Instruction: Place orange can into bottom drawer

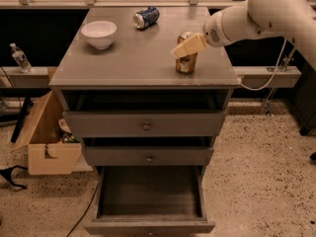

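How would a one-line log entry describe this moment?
gripper: at top of orange can | can upright on cabinet | bottom drawer: open

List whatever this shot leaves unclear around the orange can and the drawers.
All in the camera view:
- The orange can: its middle is covered by the gripper, which is over the right side of the cabinet top; contact between them cannot be judged.
- The bottom drawer: its front panel is cut by the lower edge.
- The top drawer: its inside is dark under the cabinet top.
- The blue can: its label is too small to read.
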Action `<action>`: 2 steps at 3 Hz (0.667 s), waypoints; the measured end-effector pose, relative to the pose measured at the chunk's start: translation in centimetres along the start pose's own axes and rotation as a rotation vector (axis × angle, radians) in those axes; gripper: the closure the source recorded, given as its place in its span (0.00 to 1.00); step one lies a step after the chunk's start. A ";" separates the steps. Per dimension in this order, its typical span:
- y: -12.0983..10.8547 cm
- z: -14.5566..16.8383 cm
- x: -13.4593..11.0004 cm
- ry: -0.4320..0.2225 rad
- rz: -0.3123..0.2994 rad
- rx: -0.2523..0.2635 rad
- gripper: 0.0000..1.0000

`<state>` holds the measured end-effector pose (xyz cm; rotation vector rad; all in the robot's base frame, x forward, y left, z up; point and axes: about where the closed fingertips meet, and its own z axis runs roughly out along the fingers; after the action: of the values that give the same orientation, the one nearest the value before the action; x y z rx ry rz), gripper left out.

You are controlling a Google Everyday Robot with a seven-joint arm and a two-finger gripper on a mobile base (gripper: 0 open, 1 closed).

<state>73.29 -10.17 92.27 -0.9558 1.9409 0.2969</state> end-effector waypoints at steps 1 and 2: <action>0.9 1.1 -0.9 -0.020 0.008 -0.017 0.00; 1.8 2.3 -0.8 -0.021 0.023 -0.041 0.18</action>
<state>73.69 -7.34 91.38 -0.9535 1.9343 0.3607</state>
